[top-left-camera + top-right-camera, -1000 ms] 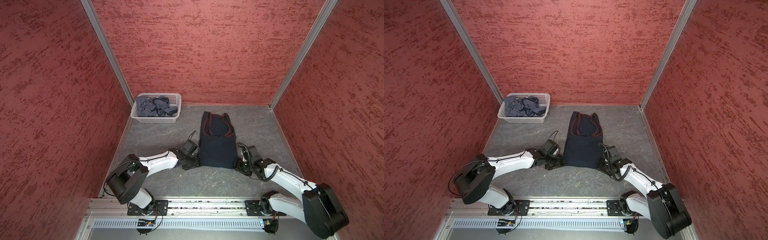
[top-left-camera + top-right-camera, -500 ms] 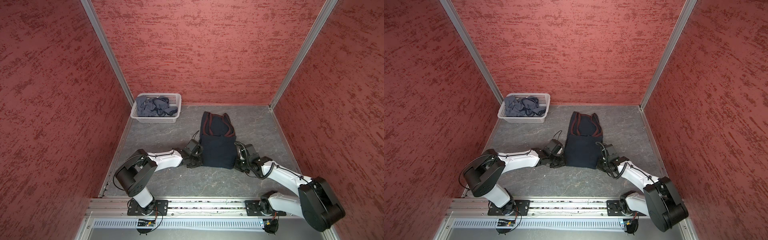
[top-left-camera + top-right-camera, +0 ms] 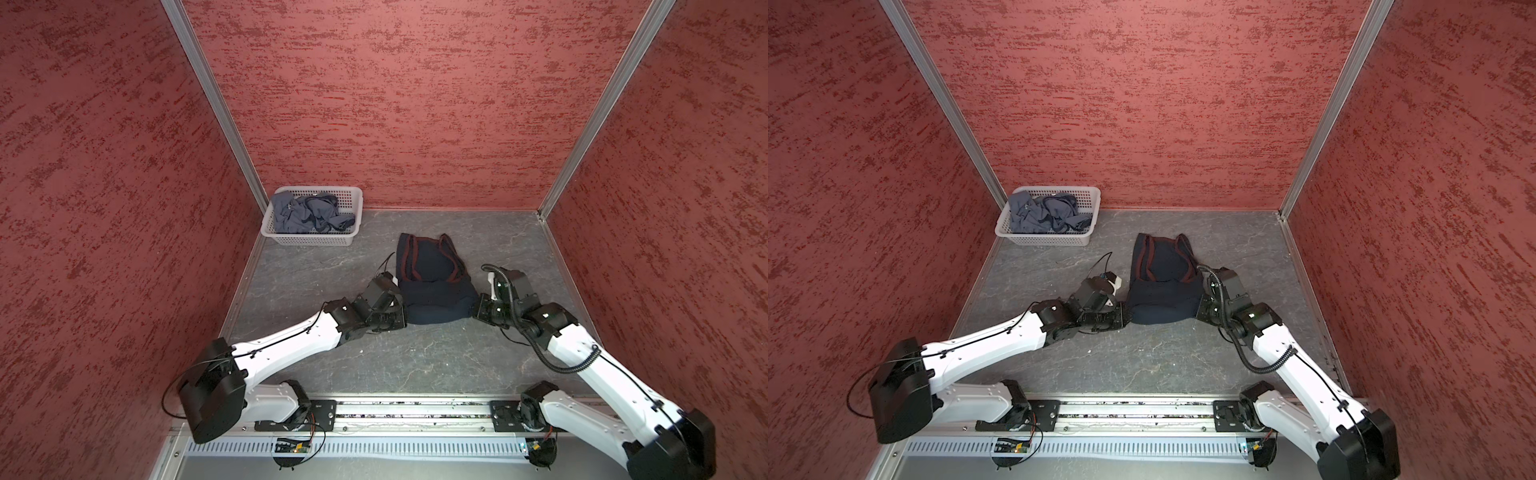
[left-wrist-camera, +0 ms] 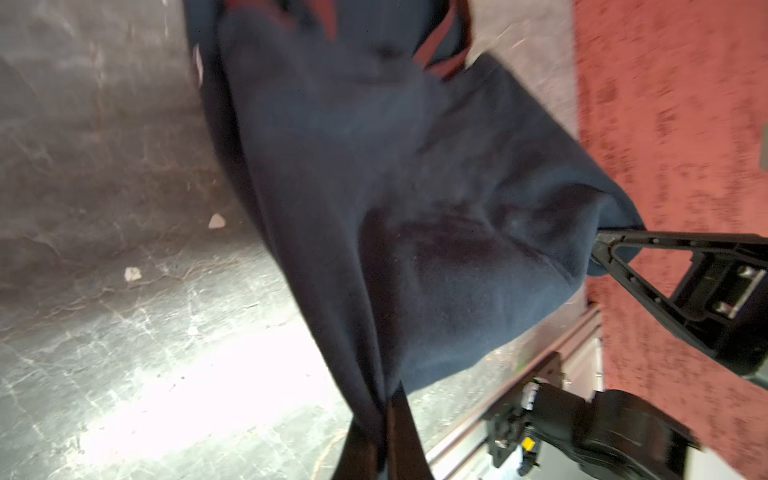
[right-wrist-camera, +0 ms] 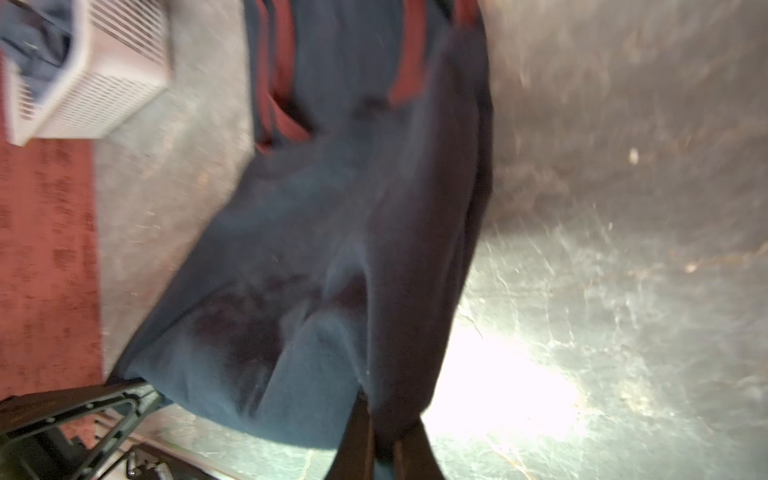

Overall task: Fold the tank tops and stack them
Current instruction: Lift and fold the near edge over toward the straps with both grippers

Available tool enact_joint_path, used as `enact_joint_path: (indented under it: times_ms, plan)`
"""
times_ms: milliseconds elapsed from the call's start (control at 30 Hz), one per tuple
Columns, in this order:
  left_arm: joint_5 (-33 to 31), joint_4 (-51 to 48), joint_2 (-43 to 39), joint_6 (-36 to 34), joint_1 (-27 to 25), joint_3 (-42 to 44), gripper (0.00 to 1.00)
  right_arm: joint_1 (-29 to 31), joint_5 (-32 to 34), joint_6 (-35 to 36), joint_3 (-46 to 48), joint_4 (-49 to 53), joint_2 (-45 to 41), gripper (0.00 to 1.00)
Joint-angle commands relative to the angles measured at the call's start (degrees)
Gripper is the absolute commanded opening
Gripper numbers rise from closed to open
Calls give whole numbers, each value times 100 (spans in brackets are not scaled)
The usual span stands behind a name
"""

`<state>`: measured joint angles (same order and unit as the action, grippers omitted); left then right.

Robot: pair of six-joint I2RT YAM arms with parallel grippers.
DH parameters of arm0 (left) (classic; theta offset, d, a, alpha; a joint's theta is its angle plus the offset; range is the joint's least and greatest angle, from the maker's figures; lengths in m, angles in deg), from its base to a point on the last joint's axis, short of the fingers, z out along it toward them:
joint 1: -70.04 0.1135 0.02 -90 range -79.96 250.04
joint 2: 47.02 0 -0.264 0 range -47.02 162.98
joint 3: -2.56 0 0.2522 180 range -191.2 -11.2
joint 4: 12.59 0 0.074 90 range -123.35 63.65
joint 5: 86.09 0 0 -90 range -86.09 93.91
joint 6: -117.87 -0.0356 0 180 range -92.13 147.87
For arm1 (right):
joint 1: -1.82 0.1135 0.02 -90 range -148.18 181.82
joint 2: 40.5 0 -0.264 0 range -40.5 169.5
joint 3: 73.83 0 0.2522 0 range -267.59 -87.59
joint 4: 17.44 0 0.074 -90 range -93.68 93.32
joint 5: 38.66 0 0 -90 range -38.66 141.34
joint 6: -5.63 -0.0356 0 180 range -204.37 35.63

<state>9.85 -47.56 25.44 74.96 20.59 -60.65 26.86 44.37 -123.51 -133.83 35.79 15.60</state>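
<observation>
The navy tank top (image 3: 434,286) with maroon trim lies on the grey tabletop (image 3: 415,357). Its hem is stretched between the two pairs of jaws, and its straps lie flat beyond them, toward the back wall. The left jaws are clamped on one hem corner: in the left wrist view the two dark fingers (image 4: 405,440) press together with the navy cloth pinched between them. The right jaws are clamped on the opposite corner, and the right wrist view shows their fingers (image 5: 353,444) closed tight on a fold of the same cloth, though that view is blurred. Between the two grips the hem bulges into a soft rounded roll and looks lifted a little off the tabletop. The grey-blue tank top (image 3: 301,212) sits crumpled in the white basket (image 3: 316,240), well beyond the left jaws in the far corner, apart from the navy one.
</observation>
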Motion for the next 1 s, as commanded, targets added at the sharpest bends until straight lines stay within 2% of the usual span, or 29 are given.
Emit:
enact_joint_path:
  times_ms: [0, 100, 200, 367, 467, 800, 967]
  plan:
    - [-120, -143, -193, -46, 73, -476, 1, 32, 459, 195, -556, 358, 42, 0]
    - [38, -161, -20, -19, 446, -796, 1, 14, 682, 472, -998, 115, 397, 2]
    - [473, 173, 346, 8, 980, -1038, 2, -128, 656, 797, -1395, -255, 988, 2]
    - [997, 250, 1551, -141, 1472, -2059, 4, -711, -23, 1134, -1938, -1059, 2096, 2]
    - [1238, 268, 2208, -149, 1705, -2599, 4, -953, -258, 1234, -2297, -1324, 2676, 2]
    - [1350, -165, 4127, -319, 2265, -4557, 9, -1536, -686, 1454, -3429, -1727, 4395, 7]
    - [1514, -185, 5136, -430, 2402, -5485, 16, -1711, -702, 1544, -3966, -1950, 5142, 14]
